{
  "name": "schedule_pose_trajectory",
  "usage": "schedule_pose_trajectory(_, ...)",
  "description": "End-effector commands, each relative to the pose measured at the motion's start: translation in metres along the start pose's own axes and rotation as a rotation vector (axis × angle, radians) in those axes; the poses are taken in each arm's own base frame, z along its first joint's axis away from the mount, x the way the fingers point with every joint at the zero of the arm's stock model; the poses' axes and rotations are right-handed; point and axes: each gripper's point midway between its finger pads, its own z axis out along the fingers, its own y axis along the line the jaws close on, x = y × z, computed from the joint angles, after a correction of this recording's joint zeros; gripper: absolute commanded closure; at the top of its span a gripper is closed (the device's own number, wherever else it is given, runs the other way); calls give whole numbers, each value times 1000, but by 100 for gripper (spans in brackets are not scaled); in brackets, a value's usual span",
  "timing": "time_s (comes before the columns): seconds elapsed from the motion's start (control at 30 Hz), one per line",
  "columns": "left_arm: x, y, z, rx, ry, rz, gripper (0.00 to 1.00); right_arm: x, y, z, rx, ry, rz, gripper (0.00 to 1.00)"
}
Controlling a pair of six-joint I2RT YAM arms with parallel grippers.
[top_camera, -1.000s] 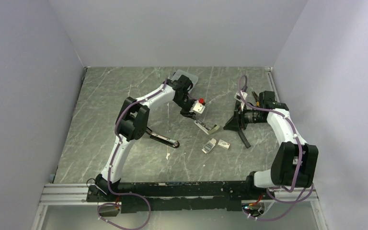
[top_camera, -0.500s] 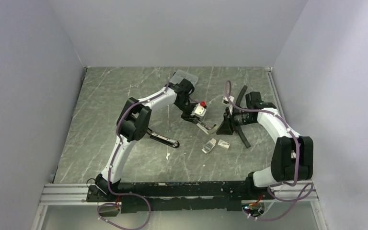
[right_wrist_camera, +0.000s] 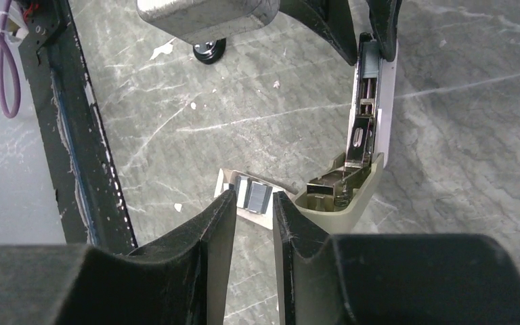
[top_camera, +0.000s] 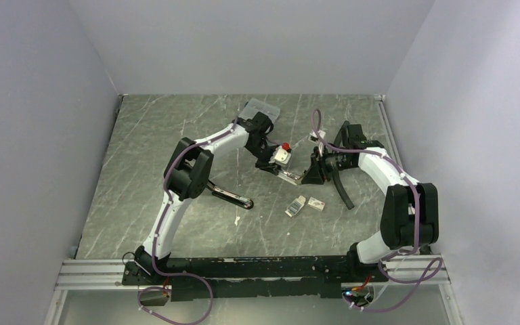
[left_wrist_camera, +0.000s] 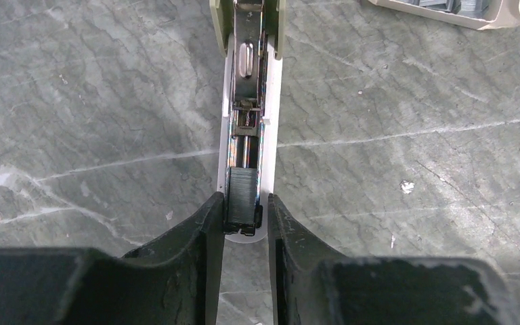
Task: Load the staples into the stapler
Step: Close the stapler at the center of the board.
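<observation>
The stapler (top_camera: 290,177) lies open on the table, its metal magazine (left_wrist_camera: 247,101) bare over a white base. My left gripper (left_wrist_camera: 246,203) straddles the magazine's near end. Its left finger lies against a grey ribbed block (left_wrist_camera: 242,195) in the channel, and a thin white sliver shows by the right finger. My right gripper (right_wrist_camera: 254,198) is open and empty, beside the stapler's beige cover (right_wrist_camera: 342,196). Beyond its tips the staples (right_wrist_camera: 258,193) lie in their white tray (top_camera: 296,205). The sleeve (top_camera: 317,204) lies next to it.
A clear compartment case (top_camera: 261,108) sits behind the left arm. A black bar (top_camera: 230,196) lies left of the tray and a black curved piece (top_camera: 344,193) to its right. The dark frame rail (right_wrist_camera: 74,135) runs along the near edge. Small white scraps dot the table.
My right gripper has moved slightly left, closer to the stapler's cover end. The left gripper has stayed at the stapler's other end, its jaws narrower.
</observation>
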Motion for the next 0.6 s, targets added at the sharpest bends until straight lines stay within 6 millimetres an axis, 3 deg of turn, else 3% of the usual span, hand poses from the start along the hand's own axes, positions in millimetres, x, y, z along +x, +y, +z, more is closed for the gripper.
schedule_pose_trajectory(0.0,-14,2,-10,-33,1,3,77,-23,-5,-5,20,-38,-83,70)
schedule_pose_trajectory(0.23,-16,6,-11,-104,40,-139,88,-34,-13,-38,173,-100,-35,63)
schedule_pose_trajectory(0.33,-17,4,-8,-131,57,-194,92,-38,-16,-45,250,-125,-21,59)
schedule_pose_trajectory(0.57,-11,3,-4,-211,65,-385,95,-35,-43,-48,393,-140,51,54)
